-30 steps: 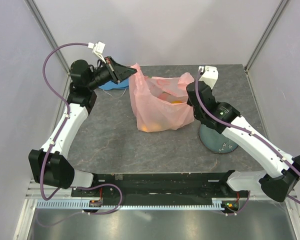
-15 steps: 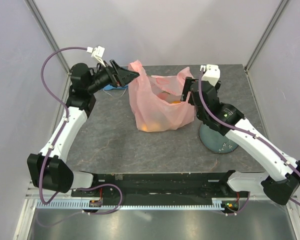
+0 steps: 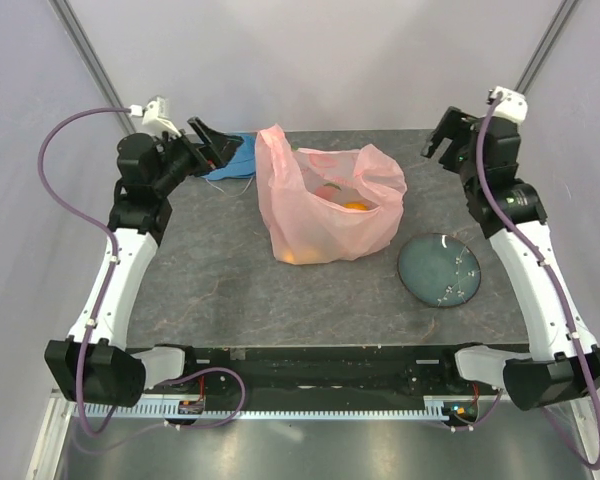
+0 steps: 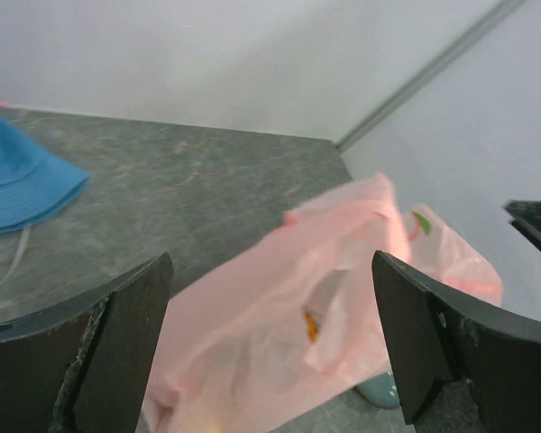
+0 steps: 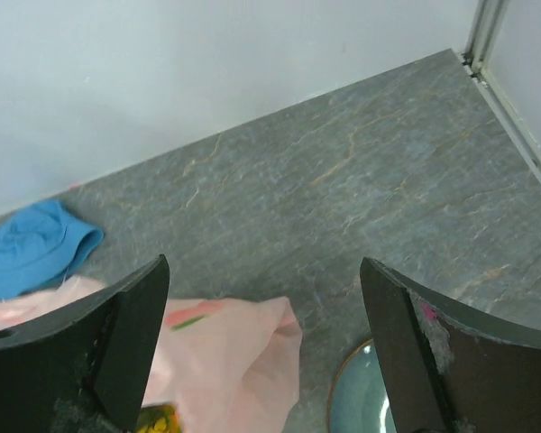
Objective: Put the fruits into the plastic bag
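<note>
1. Left gripper (image 3: 220, 148): jaws apart, holding nothing, raised near the blue hat (image 3: 232, 162)
2. Plastic bag (image 3: 325, 225): stands mid-counter (image 3: 220, 270), mouth open, fruits (image 3: 355, 205) inside
3. Dark plate (image 3: 439, 270): just right of the bag
4. Right gripper (image 3: 442, 138): jaws apart, holding nothing, raised at the far-right corner

The left gripper (image 3: 218, 143) is held up, pointing nearly level, jaws spread wide with nothing between them; the right gripper (image 3: 439, 134) is likewise raised, gaping, empty.
</note>
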You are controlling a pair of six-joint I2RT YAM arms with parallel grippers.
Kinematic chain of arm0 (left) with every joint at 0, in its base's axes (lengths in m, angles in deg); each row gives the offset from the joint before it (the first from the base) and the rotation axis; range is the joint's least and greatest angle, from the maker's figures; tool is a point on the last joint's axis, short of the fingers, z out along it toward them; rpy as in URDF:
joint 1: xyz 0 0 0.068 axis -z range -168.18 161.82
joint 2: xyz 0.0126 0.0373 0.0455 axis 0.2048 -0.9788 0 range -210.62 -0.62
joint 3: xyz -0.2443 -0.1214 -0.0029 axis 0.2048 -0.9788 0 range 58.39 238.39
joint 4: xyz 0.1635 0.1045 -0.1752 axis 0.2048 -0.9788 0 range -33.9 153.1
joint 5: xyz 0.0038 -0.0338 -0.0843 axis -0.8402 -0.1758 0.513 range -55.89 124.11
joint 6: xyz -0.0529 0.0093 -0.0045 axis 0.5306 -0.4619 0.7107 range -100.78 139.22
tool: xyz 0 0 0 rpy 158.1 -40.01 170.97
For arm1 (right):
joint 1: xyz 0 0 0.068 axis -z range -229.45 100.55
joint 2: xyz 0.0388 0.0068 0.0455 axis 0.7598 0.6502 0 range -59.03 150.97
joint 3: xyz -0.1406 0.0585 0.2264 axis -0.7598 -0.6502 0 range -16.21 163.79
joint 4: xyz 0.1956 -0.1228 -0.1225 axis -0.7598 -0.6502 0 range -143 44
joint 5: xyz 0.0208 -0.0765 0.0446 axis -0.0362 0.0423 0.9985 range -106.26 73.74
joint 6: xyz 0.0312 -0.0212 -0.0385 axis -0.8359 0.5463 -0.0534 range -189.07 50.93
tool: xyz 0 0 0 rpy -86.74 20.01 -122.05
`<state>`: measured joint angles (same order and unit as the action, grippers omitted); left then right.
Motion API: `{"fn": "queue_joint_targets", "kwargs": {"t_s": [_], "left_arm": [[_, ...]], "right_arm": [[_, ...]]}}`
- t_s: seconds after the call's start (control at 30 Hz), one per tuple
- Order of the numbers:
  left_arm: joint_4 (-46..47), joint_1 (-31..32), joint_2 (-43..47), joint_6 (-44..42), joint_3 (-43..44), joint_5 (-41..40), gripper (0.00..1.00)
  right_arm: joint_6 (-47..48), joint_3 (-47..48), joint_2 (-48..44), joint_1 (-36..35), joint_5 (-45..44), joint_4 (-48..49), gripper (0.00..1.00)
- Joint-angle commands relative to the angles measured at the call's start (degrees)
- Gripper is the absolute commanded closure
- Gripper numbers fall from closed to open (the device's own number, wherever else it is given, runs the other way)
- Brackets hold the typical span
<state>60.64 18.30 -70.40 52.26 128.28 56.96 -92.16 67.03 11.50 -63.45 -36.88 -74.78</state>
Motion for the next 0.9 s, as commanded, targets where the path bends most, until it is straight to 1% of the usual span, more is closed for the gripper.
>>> {"fn": "queue_joint_targets", "kwargs": {"t_s": [0.0, 0.1, 0.13, 0.2, 0.37, 0.53, 0.73, 0.87], "left_arm": [[-4.0, -5.3, 2.0, 0.1, -0.2, -4.6, 0.02], [-5.5, -7.9, 3.6, -0.6, -2.4, -6.8, 0.01], [-5.9, -8.1, 4.1, -1.3, -3.3, -7.5, 0.01], [-8.1, -8.2, 5.7, -3.1, -3.8, -9.8, 0.01], [-10.2, -8.1, 9.0, -5.5, -5.8, -14.5, 0.01], [-11.2, -8.2, 10.3, -5.9, -6.8, -15.8, 0.01], [-12.0, -8.2, 10.0, -6.6, -6.5, -17.4, 0.01], [-11.9, -8.2, 9.8, -7.2, -6.6, -17.0, 0.01]], "right_arm": [[-0.6, 1.2, -0.1, 9.3, 10.8, 0.9, 0.05], [-1.9, -2.2, -1.1, 13.7, 11.4, 0.8, 0.04], [-2.1, -4.3, -2.1, 13.8, 11.3, 1.1, 0.04], [-2.5, -6.5, -3.5, 16.3, 10.3, 2.0, 0.04], [-3.1, -13.2, -7.7, 16.6, 7.8, 3.6, 0.03], [-3.5, -17.9, -11.4, 16.6, 4.6, 5.7, 0.03], [-2.0, -18.6, -12.8, 16.7, 3.4, 6.4, 0.03], [-2.1, -19.1, -13.0, 16.7, 3.1, 6.5, 0.03]]}}
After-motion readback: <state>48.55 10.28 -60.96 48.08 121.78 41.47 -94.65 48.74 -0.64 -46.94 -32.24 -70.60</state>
